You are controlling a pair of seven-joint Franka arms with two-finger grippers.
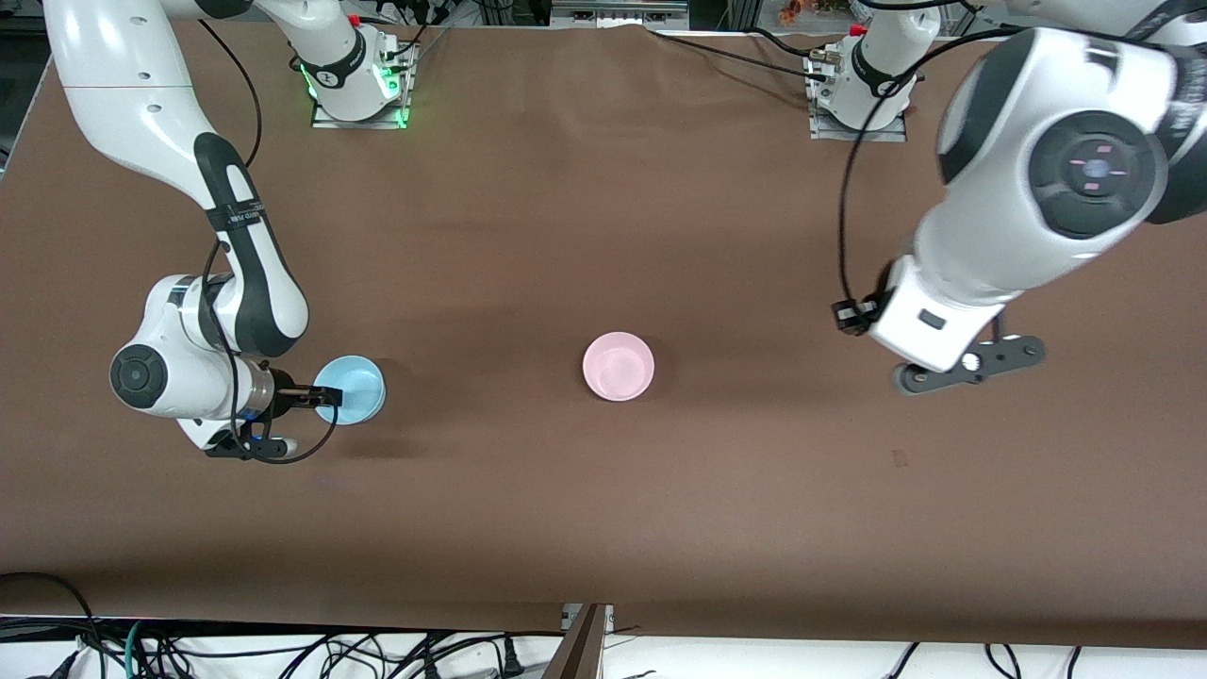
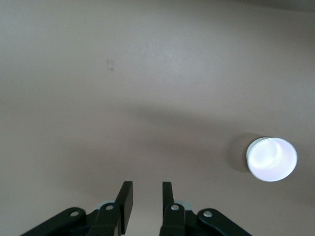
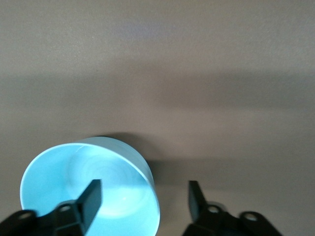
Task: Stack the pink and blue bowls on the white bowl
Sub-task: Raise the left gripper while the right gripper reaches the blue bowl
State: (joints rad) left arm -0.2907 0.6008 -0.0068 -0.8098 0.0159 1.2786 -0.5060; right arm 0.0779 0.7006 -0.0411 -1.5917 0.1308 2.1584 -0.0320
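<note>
Blue bowl (image 1: 356, 385) sits on the surface (image 1: 603, 236) toward the right arm's end. The right end effector (image 1: 330, 396) is down at its rim. In the right wrist view, that end effector (image 3: 145, 196) is spread wide with one finger inside the blue bowl (image 3: 59, 177) and the other outside the wall. It straddles the rim but has not pinched it, so it holds nothing.

Pink bowl (image 1: 618, 366) stands mid-surface, upright and empty. It is well apart from the blue bowl and a touch farther from the front camera.

The left arm is moving over bare surface at its own end. The left end effector (image 2: 146, 196) has its fingers nearly together with a narrow gap, and it grips nothing. Its wrist view also shows a pale bowl (image 2: 271, 159) off to one side. The colour is washed out, so you can't tell whether it is pink or white.

No white bowl shows in the front view. It may be hidden under the left arm, but that can't be confirmed.

Step in hand, as I judge it: grasping the blue bowl, with no stacking done so far.

Next you need to:
- Close on the rim wall and check that the grip is firm.
- Lift straight up so the bowl doesn't tip or skid.
- Find the white bowl before you carry anything.
- Keep the blue bowl level and centred over the target, then let go.
</note>
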